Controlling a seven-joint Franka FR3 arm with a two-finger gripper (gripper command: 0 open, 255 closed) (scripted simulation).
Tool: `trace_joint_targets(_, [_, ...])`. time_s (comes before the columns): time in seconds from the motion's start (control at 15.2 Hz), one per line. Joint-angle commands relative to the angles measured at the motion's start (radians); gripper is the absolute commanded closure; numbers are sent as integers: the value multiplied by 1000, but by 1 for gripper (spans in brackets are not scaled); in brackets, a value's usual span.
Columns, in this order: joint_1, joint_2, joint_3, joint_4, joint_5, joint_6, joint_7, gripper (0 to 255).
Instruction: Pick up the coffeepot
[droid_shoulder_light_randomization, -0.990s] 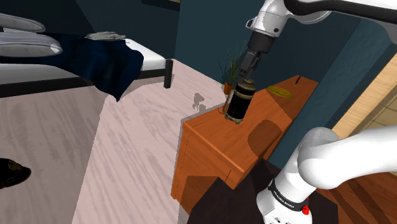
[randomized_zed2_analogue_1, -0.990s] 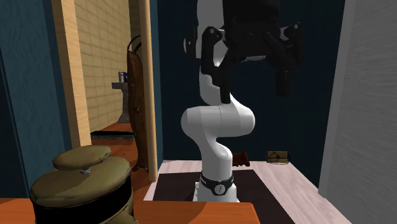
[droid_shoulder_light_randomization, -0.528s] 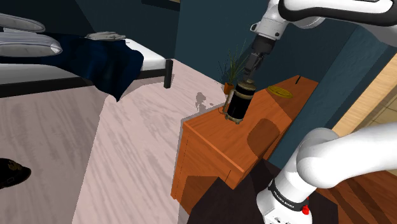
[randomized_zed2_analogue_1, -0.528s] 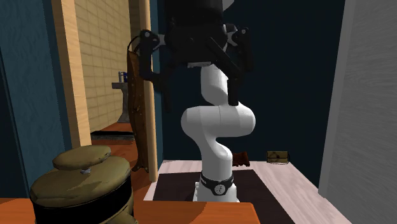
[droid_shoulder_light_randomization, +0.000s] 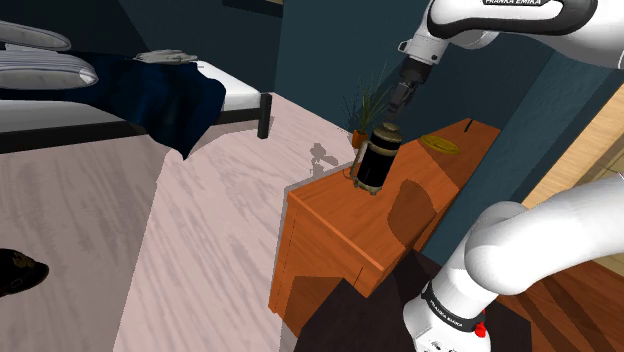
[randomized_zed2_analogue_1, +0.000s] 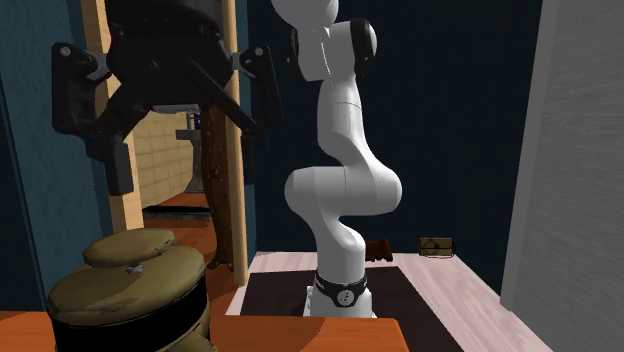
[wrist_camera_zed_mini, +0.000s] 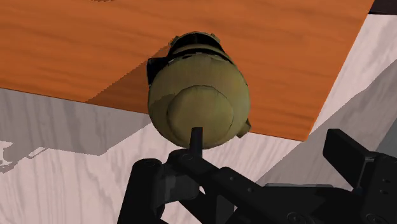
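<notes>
Coffeepot (droid_shoulder_light_randomization: 376, 160): olive-green lid, black body. Dresser (droid_shoulder_light_randomization: 335, 212) under it: orange wood grain. Floor (droid_shoulder_light_randomization: 210, 230) beside dresser: pale pinkish-grey grain. Blanket (droid_shoulder_light_randomization: 165, 100) beyond dresser: dk navy.

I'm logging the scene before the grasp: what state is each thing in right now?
gripper: open, hovering above the coffeepot, not touching it.
coffeepot: upright on the dresser, lid on, not held.
potted plant: upright.
blanket: draped over the edge of the bed.
</notes>
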Motion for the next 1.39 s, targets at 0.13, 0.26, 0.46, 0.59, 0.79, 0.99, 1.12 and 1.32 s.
trace_joint_targets(0.13, [-9, 70, -67, 53, -11, 30, -78, 0])
trace_joint_targets(0.26, [-11, 68, -70, 25, -13, 56, -78, 0])
trace_joint_targets(0.46, [-13, 66, -74, -17, -16, 96, -79, 0])
trace_joint_targets(0.59, [-15, 66, -78, -51, -19, 130, -80, 0])
trace_joint_targets(0.79, [-15, 66, -79, -51, -19, 131, -81, 255])
trace_joint_targets(0.99, [-15, 65, -78, -51, -19, 130, -80, 255])
trace_joint_targets(1.12, [-15, 65, -78, -51, -19, 129, -80, 255])
trace_joint_targets(1.32, [-15, 65, -78, -51, -19, 129, -80, 255])
